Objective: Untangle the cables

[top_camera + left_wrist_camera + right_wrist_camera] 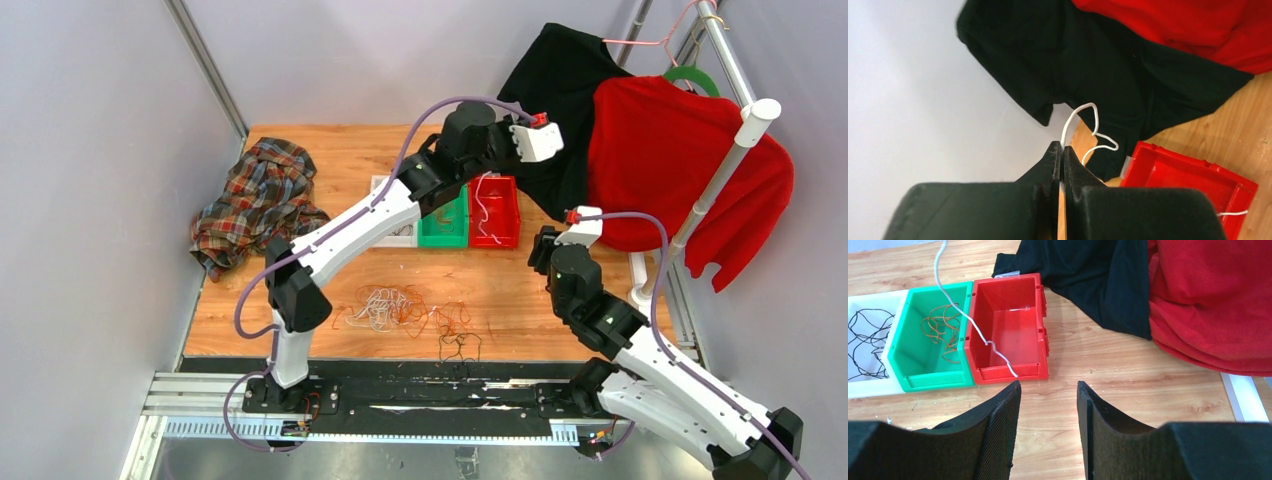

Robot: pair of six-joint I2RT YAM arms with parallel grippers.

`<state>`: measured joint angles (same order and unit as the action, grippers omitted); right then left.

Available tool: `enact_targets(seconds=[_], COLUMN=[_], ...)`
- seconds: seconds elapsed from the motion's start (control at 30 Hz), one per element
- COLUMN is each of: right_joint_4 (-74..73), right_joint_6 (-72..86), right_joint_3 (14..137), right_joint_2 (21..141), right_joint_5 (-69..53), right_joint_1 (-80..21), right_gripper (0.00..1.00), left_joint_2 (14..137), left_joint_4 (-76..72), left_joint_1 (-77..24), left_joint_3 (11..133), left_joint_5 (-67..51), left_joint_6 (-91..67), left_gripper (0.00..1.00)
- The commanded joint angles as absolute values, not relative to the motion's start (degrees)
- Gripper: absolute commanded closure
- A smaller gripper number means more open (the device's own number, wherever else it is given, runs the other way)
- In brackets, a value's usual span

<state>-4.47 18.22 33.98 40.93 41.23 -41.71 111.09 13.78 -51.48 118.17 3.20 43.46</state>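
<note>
Nearest, tangled cables point(400, 308) heaped loose by table's point(510, 290) front edge. Then right gripper point(1048, 386) spread open, empty, just short of red bin point(1008, 371). Farther back, left gripper point(1062, 150) pinched tight on white cable point(986, 343) — dangling over red bin.

plaid shirt point(258, 195) crumpled far left; black garment point(555, 80), red garment point(680, 165) draped right

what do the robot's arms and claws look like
The left arm and right arm have white shells with black joints. A purple cable runs along each. Each white wrist block bears a red tab. The left claw and right claw have black tapered fingers with textured pads.
</note>
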Motion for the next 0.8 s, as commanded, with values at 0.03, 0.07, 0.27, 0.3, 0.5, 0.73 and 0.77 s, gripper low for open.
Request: enact_targets(seconds=[0.03,0.07,0.27,0.3,0.5,0.73,0.77], right_joint_4=[-5.6,-6.0,-7.5,-7.7,-8.8,-9.4,-9.7], right_joint_6=[19.9,20.1,21.5,21.9,24.5,26.0,26.1], right_joint_3=[33.1,33.2,32.6,32.5,32.4,32.2,32.1], right_joint_2=[38.3,38.1,37.1,37.1,37.7,38.2,38.1], right_joint_5=[44.5,44.6,44.8,44.7,44.4,44.6,44.7], right_joint_1=[-40.0,-39.7,-38.6,-38.4,-38.0,-38.1,-38.0], right_gripper=[0.55,0.55,0.55,0.55,0.56,0.57,0.57], left_joint_2=[113.8,114.2,114.5,114.7,116.1,120.3,121.1], left_joint_4=[13.7,14.0,17.6,18.8,22.3,23.1,23.2], left_joint_1=[-51.2,-51.2,-51.1,-51.2,-51.2,-51.2,-51.2], left_joint_3=[118.5,118.4,114.5,114.2,112.4,114.7,115.3], left_joint_5=[3.7,3.8,4.9,5.3,5.3,-1.0,-1.9], left_joint_6=[37.3,37.0,35.8,35.5,33.7,29.7,29.3], left_gripper=[1.0,1.0,1.0,1.0,1.0,1.0,1.0])
